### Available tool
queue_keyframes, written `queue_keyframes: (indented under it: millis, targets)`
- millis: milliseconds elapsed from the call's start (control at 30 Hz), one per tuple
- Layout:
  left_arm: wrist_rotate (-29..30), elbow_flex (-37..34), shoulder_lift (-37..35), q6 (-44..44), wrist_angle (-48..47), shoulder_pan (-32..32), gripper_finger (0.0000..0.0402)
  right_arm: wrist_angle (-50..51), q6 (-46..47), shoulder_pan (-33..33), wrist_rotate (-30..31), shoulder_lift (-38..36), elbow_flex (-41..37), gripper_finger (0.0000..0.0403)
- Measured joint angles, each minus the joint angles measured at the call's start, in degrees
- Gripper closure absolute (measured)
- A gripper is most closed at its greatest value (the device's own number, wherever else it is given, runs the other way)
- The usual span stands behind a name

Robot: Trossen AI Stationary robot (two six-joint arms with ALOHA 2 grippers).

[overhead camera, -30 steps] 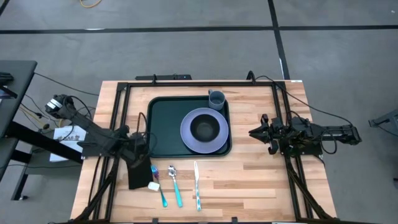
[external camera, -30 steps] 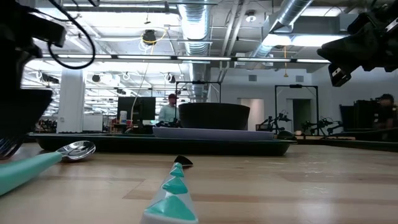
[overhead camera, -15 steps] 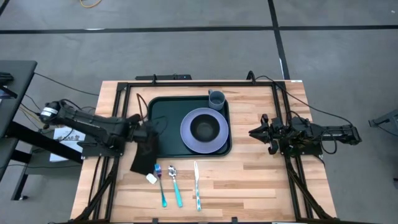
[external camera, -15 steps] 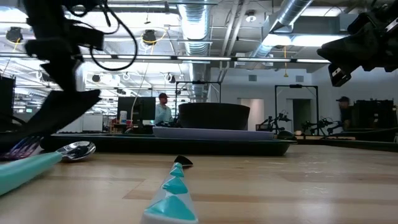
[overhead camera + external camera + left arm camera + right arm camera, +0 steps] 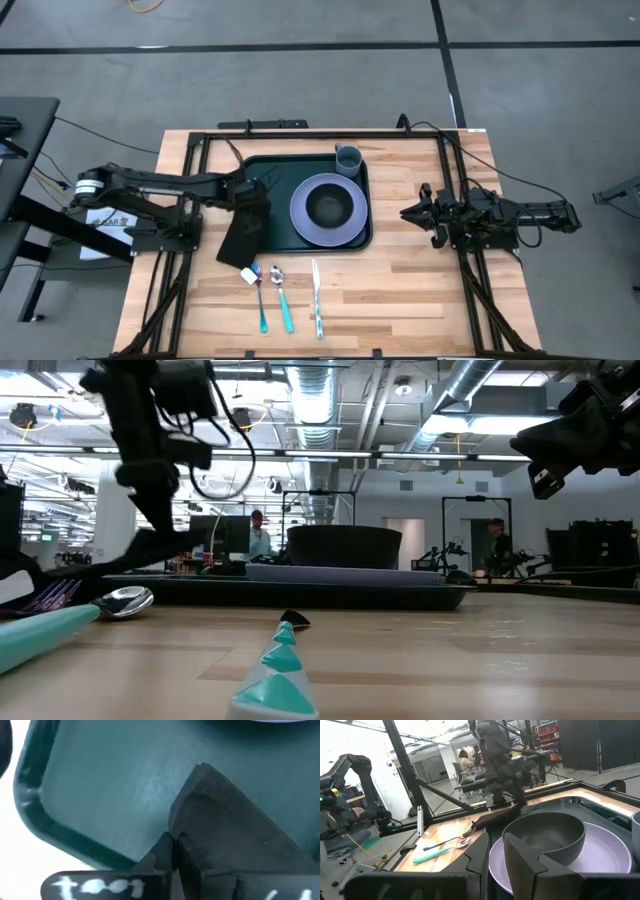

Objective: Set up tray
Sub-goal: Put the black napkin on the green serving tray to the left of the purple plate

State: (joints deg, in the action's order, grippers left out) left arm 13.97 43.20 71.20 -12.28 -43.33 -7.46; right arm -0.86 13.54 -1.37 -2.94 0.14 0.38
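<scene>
The dark green tray [image 5: 265,175] lies on the wooden table and carries a purple plate [image 5: 300,215], a dark bowl [image 5: 328,207] and a grey cup [image 5: 348,158]. My left gripper [image 5: 256,197] hovers over the tray's left part, shut on a black napkin [image 5: 240,242]. The napkin trails from it toward the near-left. My right gripper [image 5: 405,213] waits level, to the right of the tray, with a narrow gap between its fingers and nothing in it. My left gripper pinches the napkin's upper end [image 5: 200,835] between its two fingers [image 5: 162,855], coming from above at a slant. The folded cloth hangs slanting across the tray's left rim [image 5: 35,810]. Its lower end, with a white tag [image 5: 250,274], reaches down beside the fork's head.
A fork [image 5: 260,298], a spoon [image 5: 283,298] and a knife [image 5: 316,300], all with teal handles, lie side by side on the table near the front edge. A black frame runs along the table's far edge and down both sides. People move in the room behind.
My left gripper has swung from the table's left side toward the tray, right and toward the far edge, staying shut on the napkin. The napkin has been drawn along with it: its upper end now hangs over the tray and its lower end trails by the fork.
</scene>
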Motion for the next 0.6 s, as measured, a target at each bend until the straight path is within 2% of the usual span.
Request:
queue_keyframes:
  millis: [333, 600]
  targets:
    - [-3.95, 0.02, 10.73, 3.05, 11.38, -7.46, 0.0401, 0.0, 0.0, 0.0, 0.0, 0.0, -0.02, 0.0349]
    - [-5.19, 0.04, 13.26, 4.11, 14.48, -13.29, 0.0401, 0.0, 0.0, -0.02, -0.11, 0.0, 0.0, 0.0349]
